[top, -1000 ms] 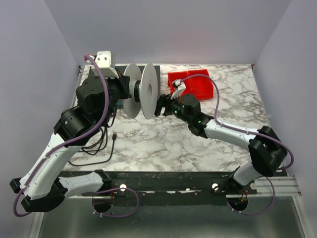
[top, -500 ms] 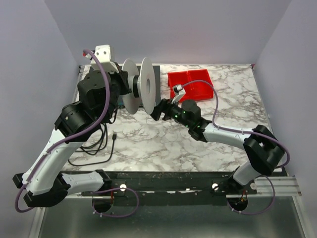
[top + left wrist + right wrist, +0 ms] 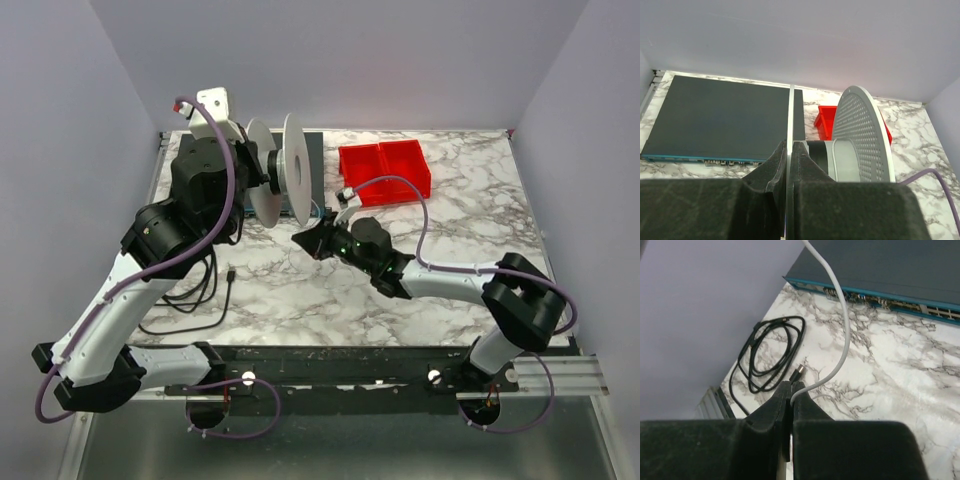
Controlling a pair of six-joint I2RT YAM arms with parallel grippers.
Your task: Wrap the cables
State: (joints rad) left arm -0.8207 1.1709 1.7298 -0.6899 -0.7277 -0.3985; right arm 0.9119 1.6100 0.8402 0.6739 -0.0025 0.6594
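Since a second ago the right gripper [image 3: 790, 390] has drawn back from the spool [image 3: 295, 170] toward the desk's [image 3: 480, 230] near edge and now pinches the cable [image 3: 844, 325], which runs upward from its fingertips. Left gripper [image 3: 789, 150] clamps the spool's flange. Keeping the strand taut should help the winding.

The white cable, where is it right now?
In the right wrist view, the white cable enters at the top edge beside the dark flat box, curves over the marble table, and ends pinched in the right gripper's shut jaws.
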